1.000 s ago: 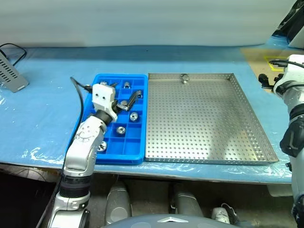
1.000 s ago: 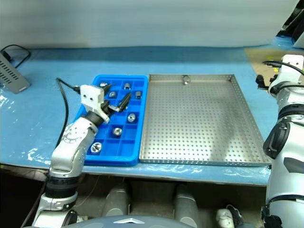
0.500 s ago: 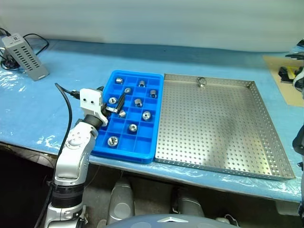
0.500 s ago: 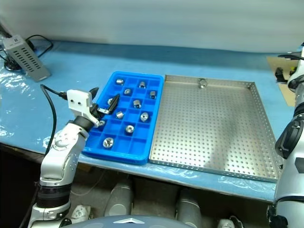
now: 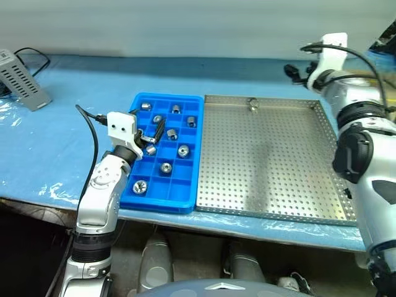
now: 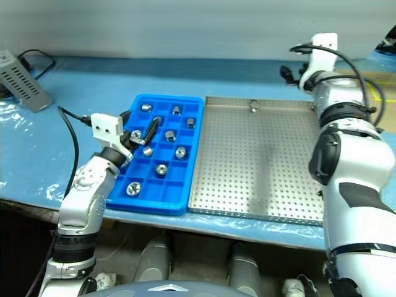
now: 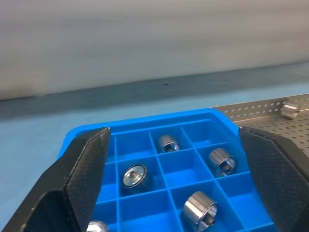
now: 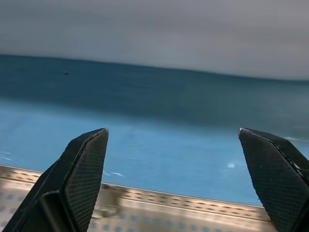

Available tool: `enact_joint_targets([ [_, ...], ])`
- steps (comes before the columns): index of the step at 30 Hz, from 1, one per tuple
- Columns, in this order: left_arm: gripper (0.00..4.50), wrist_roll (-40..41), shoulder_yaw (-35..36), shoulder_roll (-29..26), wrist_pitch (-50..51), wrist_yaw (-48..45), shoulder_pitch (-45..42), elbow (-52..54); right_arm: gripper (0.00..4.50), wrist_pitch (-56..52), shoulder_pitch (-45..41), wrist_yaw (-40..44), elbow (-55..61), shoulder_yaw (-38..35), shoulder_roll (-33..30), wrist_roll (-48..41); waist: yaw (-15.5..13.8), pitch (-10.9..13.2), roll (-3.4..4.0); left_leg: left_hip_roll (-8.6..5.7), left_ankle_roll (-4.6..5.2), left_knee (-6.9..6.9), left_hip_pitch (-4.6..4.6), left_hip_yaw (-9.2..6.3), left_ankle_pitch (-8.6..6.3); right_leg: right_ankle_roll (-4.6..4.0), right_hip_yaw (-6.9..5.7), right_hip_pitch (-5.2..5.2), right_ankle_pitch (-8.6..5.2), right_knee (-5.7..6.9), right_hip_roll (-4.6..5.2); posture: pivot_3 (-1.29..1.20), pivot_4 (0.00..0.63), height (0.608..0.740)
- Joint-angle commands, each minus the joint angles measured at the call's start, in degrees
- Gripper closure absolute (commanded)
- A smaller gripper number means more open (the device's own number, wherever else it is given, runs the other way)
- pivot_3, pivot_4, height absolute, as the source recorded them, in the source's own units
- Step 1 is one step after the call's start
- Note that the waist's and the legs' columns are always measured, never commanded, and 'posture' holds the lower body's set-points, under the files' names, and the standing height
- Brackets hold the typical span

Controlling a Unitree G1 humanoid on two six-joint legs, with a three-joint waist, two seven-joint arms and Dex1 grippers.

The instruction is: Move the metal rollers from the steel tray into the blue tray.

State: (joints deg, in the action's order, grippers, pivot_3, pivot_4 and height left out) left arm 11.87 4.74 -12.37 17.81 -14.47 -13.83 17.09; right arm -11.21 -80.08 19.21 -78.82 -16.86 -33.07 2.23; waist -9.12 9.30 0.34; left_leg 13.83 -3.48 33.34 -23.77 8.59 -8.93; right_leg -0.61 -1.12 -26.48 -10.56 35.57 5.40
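1 metal roller (image 5: 252,104) sits in the steel tray (image 5: 272,167), upper centre. I see both the left gripper (image 5: 148,137) over the blue tray (image 5: 185,198) and the right gripper (image 8: 174,193) spread wide, empty.

A workshop or factory bench: a desk (image 5: 74,105) under blue plastic sheeting, a perforated steel tray (image 5: 266,161), a compartmented blue tray (image 5: 179,198) of metal rollers (image 5: 183,150), a grey power adapter (image 5: 21,86).

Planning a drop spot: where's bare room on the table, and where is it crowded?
Free: nearly all the steel tray floor, bar one roller at its far rim. Crowded: the blue tray, rollers in many cells, left gripper over it.
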Motion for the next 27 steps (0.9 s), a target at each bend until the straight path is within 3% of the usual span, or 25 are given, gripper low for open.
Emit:
enact_joint_targets([
  [1, 0.0, -0.03, 0.85, -0.44, -1.6, 0.33, -0.4, 1.95, 0.04, -0.47, -1.54, -9.65, 0.83, -2.85, 2.45, -2.12, -0.48, 0.0, 0.0, 0.0, 0.01, 0.0, -0.03, 0.0, -0.01, -0.02, -0.02, 0.0, -0.01, -0.03, 0.01, 0.31, 0.15, 0.74],
  [8, 0.0, -0.49, 1.83, -1.17, -0.91, 1.24, 2.51, 4.45, 0.04, -2.3, 0.23, -21.93, 0.38, -5.91, 7.55, -3.26, -1.28, 0.0, 0.0, -0.01, 0.0, -0.01, -0.08, -0.05, -0.01, -0.02, -0.11, 0.01, -0.02, -0.06, 0.05, 0.37, 0.15, 0.74],
  [18, 0.0, -0.64, 7.82, -3.92, 2.34, 4.2, 11.36, 13.81, 0.04, -3.45, 3.08, -25.5, 0.15, -9.74, 9.78, -4.31, -1.59, 0.0, 0.0, 0.01, -0.1, -0.08, 0.03, -0.11, 0.04, 0.0, -0.13, 0.02, -0.02, 0.06, 0.04, 0.52, 0.15, 0.74],
  [27, 0.0, 0.24, 15.17, -5.18, 6.57, 6.08, 19.53, 24.05, 0.04, -2.78, 6.04, -28.81, 0.09, -11.75, 9.34, -4.33, -5.05, 0.01, -0.01, 0.01, -0.11, -0.12, 0.03, -0.14, 0.03, 0.02, -0.14, 0.02, -0.03, -0.01, 0.03, 0.65, 0.15, 0.74],
])
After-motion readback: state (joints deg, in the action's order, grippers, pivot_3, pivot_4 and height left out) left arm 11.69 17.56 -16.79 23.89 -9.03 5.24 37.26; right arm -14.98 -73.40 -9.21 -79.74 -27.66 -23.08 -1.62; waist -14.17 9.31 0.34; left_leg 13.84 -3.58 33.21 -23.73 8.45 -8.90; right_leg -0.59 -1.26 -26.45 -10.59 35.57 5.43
